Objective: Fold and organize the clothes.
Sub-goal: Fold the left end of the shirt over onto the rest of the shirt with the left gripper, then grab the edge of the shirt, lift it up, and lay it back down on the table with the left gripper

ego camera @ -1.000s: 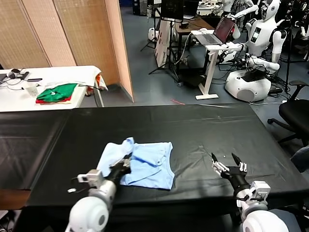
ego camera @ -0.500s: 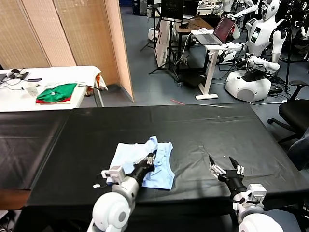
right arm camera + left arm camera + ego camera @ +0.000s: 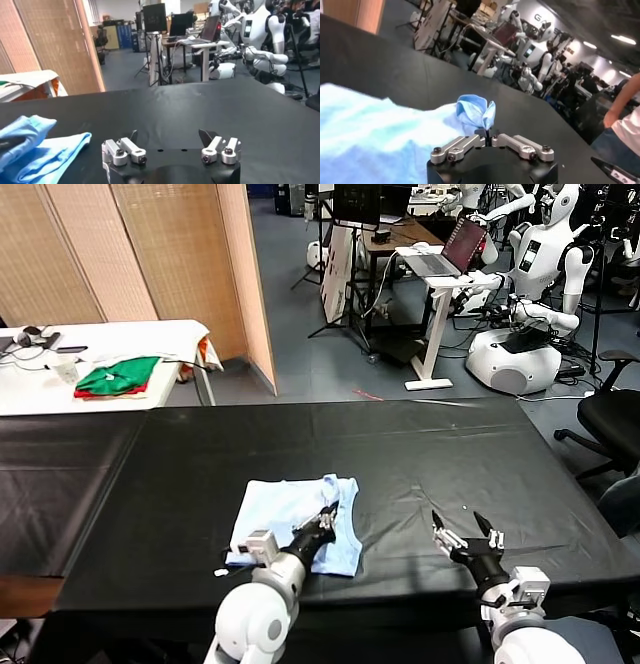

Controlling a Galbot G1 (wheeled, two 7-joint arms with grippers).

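Note:
The pale blue T-shirt [image 3: 285, 514] lies folded over on the black table [image 3: 400, 454], near its front edge. My left gripper [image 3: 327, 515] is shut on a bunched fold of the shirt's edge [image 3: 475, 110] at the shirt's right side, low over the cloth. The rest of the shirt [image 3: 365, 135] spreads out behind that fold. My right gripper [image 3: 466, 534] hovers open over bare table to the right of the shirt, with nothing between its fingers [image 3: 131, 136]. From the right wrist, the shirt [image 3: 35, 145] shows off to one side.
A white side table [image 3: 120, 339] at the back left holds folded green and red garments [image 3: 118, 376]. Wooden screens [image 3: 150, 254] stand behind it. Other robots [image 3: 530, 274], a laptop desk [image 3: 440, 259] and an office chair [image 3: 615, 419] stand beyond the black table.
My left gripper has carried the shirt's left part over to the right, laying it across the rest. The shirt now lies as a narrower stack. The right gripper has barely shifted.

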